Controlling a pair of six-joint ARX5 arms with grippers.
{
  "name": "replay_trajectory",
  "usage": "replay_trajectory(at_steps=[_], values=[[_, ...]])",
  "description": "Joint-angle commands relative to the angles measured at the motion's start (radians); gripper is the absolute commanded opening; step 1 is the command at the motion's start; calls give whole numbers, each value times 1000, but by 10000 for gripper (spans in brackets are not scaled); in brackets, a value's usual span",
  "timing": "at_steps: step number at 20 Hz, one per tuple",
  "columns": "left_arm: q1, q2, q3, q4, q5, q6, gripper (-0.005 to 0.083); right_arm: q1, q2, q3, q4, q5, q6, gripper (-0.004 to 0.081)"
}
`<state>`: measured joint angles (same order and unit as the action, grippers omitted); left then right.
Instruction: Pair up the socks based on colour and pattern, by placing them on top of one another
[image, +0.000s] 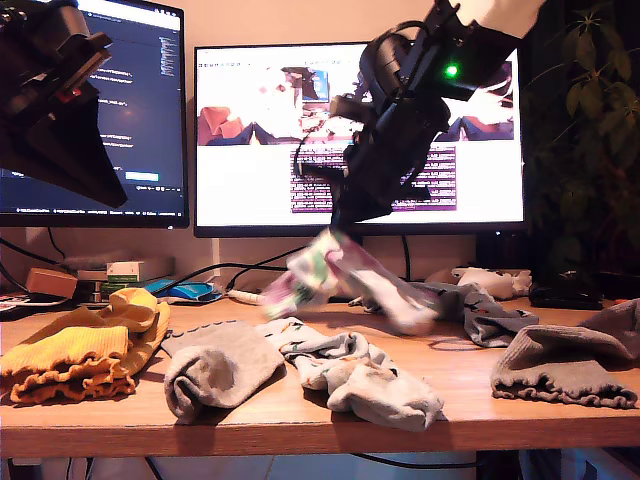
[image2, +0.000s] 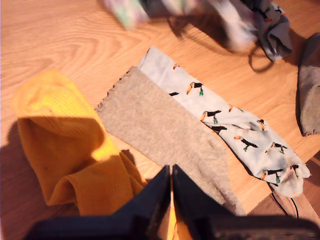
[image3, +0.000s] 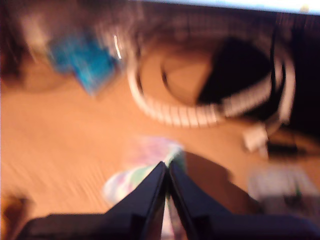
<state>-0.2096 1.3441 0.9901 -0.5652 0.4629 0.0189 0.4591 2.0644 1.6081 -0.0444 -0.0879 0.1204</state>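
My second gripper (image: 340, 228) is clamped on the tie-dye sock (image: 330, 270), which hangs blurred above the table (image: 300, 410) mid-frame in the exterior view. My first gripper (image2: 171, 172) has its jaws together, empty, above the yellow socks (image2: 65, 145). The grey sock (image2: 160, 135) touches the toucan sock (image2: 235, 130) at its 3 o'clock side. A second grey sock (image: 565, 370) lies at the exterior view's right.

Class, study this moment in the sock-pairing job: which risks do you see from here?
1. My second gripper carries the tie-dye sock by one edge; most of it dangles blurred, so it might slip.
2. The dangling sock could drag the toucan sock lying below.
3. The grey sock overlaps that toucan sock, a mismatched stack to undo.
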Motion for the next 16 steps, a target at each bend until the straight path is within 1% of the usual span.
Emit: replay_trajectory(at_steps=[1,3,5,6,7,8,9,10,11,13,16], values=[[-3,3,2,4,0,3,-19,3,26,45,-30,-3,13,-11],[-3,3,2,3,0,-13,-19,3,28,45,-106,-3,8,-11],[-3,3,2,-2,0,-13,-19,3,44,45,-165,-4,-26,-11],[-3,3,2,-7,0,-13,-19,3,53,45,-184,-18,-39,8],[-6,3,2,-11,0,-13,-19,3,54,45,-207,-46,-54,63],[-8,3,2,-11,0,-13,-19,3,54,45,-213,-81,-74,142],[-9,3,2,-9,0,-13,-19,6,54,45,-214,-133,-87,214],[-9,3,2,-6,0,-12,-19,9,48,45,-230,-149,-97,247],[-9,3,2,-6,0,-12,-19,10,45,46,-254,-148,-100,273],[-10,3,2,-10,1,-12,-19,10,44,65,-344,-145,-129,311],[-10,3,2,-12,1,-12,-19,-9,37,124,-526,-137,-129,316]])
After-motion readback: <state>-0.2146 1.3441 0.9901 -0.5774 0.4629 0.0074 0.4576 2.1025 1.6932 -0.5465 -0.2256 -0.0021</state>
